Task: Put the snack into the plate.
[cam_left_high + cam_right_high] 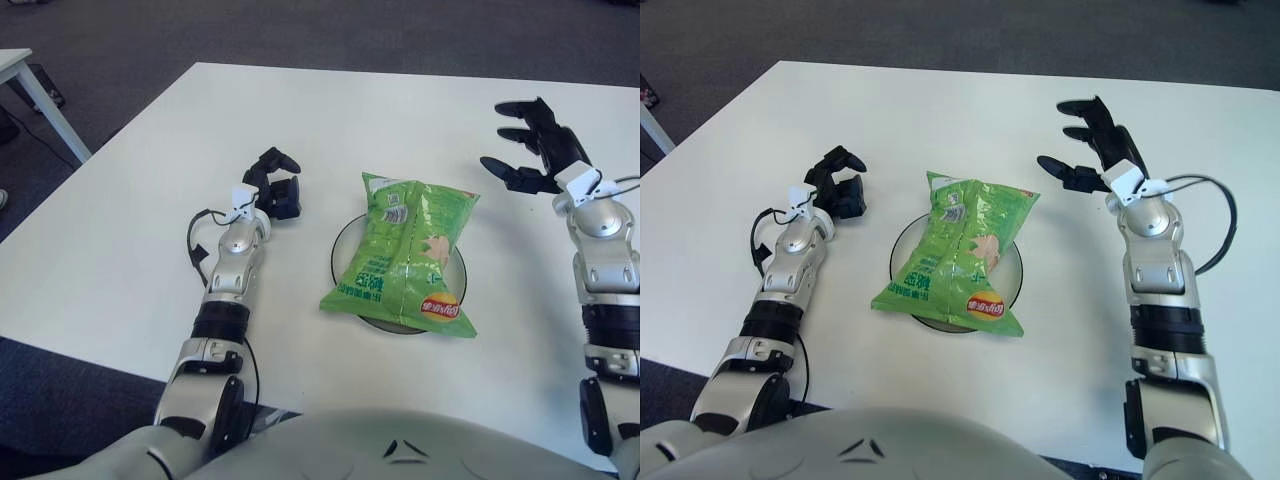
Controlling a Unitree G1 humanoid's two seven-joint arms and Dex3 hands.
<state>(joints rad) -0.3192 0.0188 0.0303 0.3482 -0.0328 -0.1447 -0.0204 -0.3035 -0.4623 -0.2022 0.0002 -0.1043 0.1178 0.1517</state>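
Your snack bag (408,255) lay across the plate (345,240) while the right robot hand (1088,146) hung spread beside it, the left robot hand (274,186) curled and holding nothing.

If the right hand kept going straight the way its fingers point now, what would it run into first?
Probably nothing. The right hand, fingers spread and holding nothing, points away from the robot and slightly left over bare white table. The green snack bag on the round plate lies nearer and off that line, though height is unclear.
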